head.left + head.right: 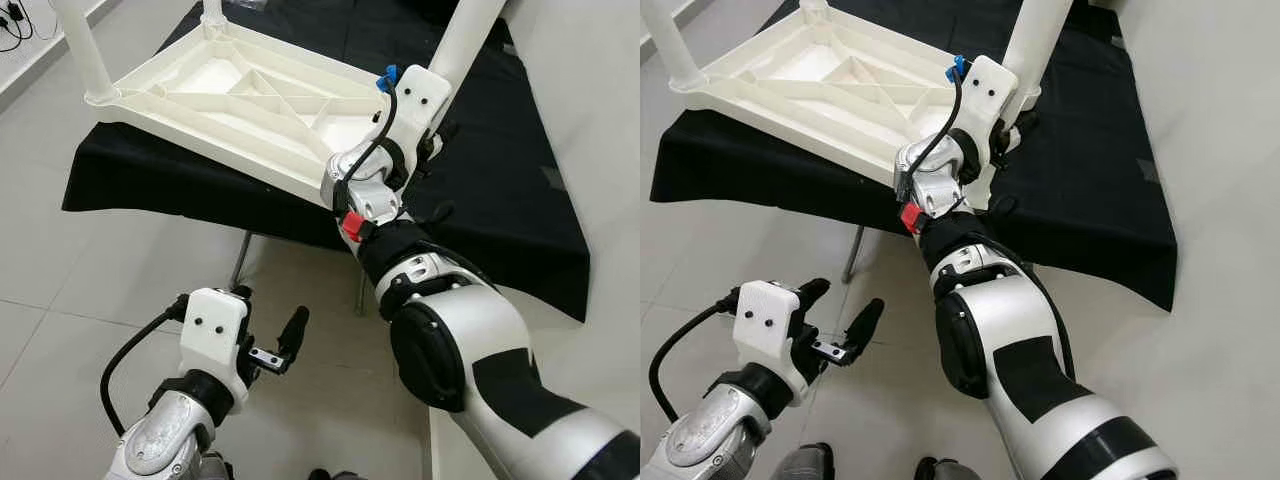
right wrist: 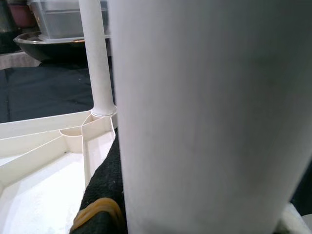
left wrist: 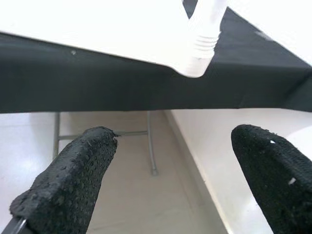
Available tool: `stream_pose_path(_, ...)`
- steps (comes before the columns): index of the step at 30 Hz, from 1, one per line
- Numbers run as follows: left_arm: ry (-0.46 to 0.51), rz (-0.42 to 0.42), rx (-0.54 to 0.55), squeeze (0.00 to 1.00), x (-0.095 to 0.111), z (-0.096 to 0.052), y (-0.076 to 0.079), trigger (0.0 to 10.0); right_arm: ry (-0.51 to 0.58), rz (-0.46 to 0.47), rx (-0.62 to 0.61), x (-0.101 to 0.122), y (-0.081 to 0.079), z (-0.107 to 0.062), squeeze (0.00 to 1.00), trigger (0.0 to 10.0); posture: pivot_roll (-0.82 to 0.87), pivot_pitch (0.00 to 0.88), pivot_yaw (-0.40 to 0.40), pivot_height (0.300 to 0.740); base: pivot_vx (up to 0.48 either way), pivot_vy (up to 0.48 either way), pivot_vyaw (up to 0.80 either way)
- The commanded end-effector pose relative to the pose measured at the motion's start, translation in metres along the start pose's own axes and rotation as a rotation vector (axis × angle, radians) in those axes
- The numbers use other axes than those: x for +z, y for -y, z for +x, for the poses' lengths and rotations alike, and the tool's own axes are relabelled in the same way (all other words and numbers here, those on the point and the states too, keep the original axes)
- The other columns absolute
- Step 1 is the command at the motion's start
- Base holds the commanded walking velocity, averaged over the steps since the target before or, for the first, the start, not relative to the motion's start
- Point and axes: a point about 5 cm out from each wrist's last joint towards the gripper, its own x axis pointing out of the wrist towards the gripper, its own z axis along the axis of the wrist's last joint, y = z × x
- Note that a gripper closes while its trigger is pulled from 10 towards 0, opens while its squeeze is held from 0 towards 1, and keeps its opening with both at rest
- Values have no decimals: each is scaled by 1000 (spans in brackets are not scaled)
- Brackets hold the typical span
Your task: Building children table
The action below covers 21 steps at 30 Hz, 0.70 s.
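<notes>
While the right tool grips a white table leg, the upturned tabletop lies on the black-draped counter.
Left tool hangs open, at about table-top height.

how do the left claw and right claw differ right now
The left claw hangs at about table-top height, in front of the black-draped table; the right claw reaches up over it to the upturned white tabletop. The left claw is open and holds nothing; the right claw is closed around a white table leg. Both have black fingers and white housings.
</notes>
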Motion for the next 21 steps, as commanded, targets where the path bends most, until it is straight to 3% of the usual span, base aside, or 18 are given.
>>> stream_pose_path(1, 8, -4, -14, 0, 0, -1, 3, 10000, -165, -122, -57, -41, 14, 0, 0, 10000, 203, 208, -171, 740, 0, 0, 0)
stream_pose_path(3, 24, 0, -19, 0, 3, 0, 4, 10000, -168, -122, -53, -42, 14, 0, 0, 10000, 203, 208, -171, 740, 0, 0, 0)
stream_pose_path(4, 37, 6, -26, 0, 6, 0, 5, 10000, -170, -122, -48, -42, 14, 0, 176, 10000, 206, 205, -172, 740, 0, 0, 0)
stream_pose_path(5, 37, 6, -26, 0, 6, 0, 5, 10000, -170, -122, -48, -42, 14, 0, 176, 10000, 206, 205, -172, 740, 0, 0, 0)
stream_pose_path(6, 46, 10, -30, 0, 7, 1, 6, 10000, -172, -114, -36, -43, 14, 0, 1000, 10000, 205, 204, -174, 740, 0, 0, 0)
stream_pose_path(20, 24, 19, -33, 0, 1, 0, 7, 10000, -179, -70, 83, -39, 3, -6, 1000, 10000, 200, 198, -174, 740, 0, 0, 0)
stream_pose_path(21, 25, 20, -32, 0, 1, 1, 6, 10000, -183, -62, 104, -39, 1, -7, 0, 10000, 201, 197, -175, 740, 0, 0, 0)
